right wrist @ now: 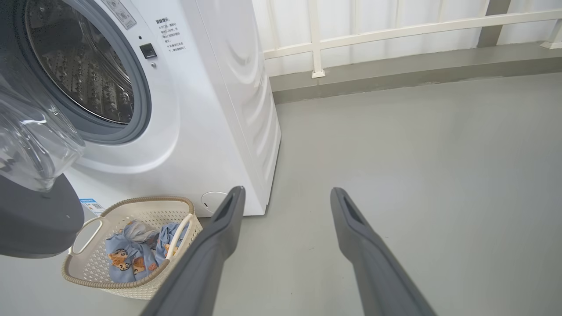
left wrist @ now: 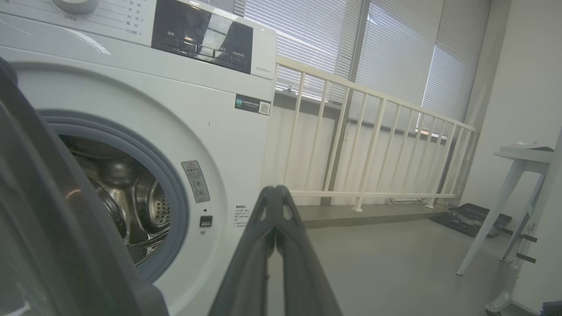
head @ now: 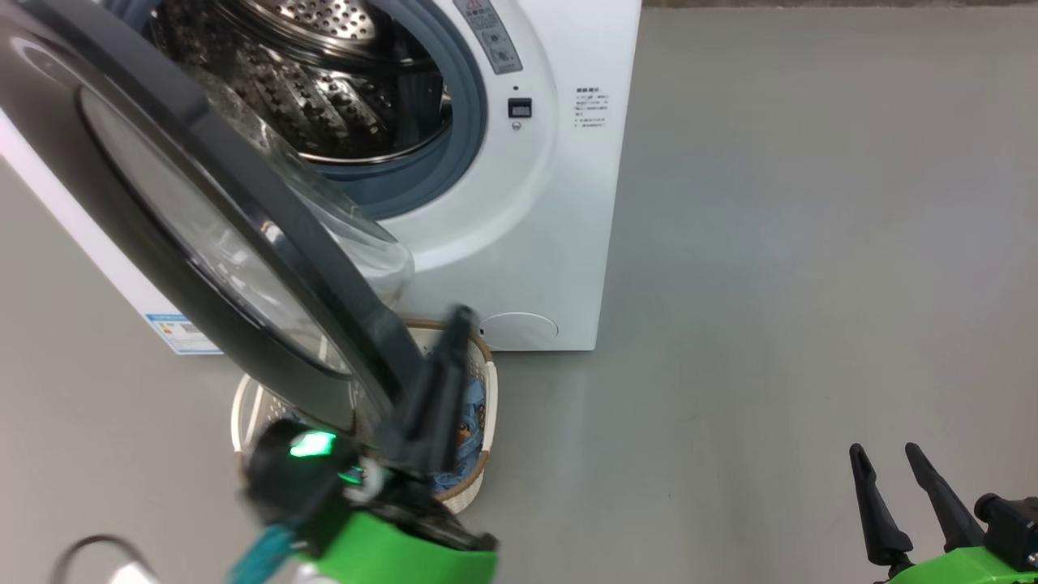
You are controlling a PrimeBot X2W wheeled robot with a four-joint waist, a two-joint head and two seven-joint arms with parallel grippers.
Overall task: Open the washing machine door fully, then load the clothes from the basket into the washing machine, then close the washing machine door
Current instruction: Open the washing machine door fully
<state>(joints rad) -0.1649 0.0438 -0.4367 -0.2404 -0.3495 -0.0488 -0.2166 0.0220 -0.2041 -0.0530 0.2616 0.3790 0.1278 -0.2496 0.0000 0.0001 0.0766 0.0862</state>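
The washing machine (head: 535,211) stands with its steel drum (head: 324,89) exposed. The washing machine door (head: 340,308) is swung out to the left, black rim and outer face toward me, glass bowl toward the machine. Partly under the door's lower edge sits the basket (right wrist: 131,285) on the floor, holding the clothes (right wrist: 131,254), light blue with orange-brown figures. My left gripper (head: 461,315) is shut with nothing between its fingers, right beside the door's lower edge and above the basket (head: 489,389). Low on the right my right gripper (head: 884,450) stands open over bare floor, holding nothing.
Grey floor (head: 811,243) stretches wide to the right of the machine. Behind it runs a white railing (left wrist: 373,145) under blinds. A white table (left wrist: 522,158) and dark items on the floor (left wrist: 474,215) stand at the far right.
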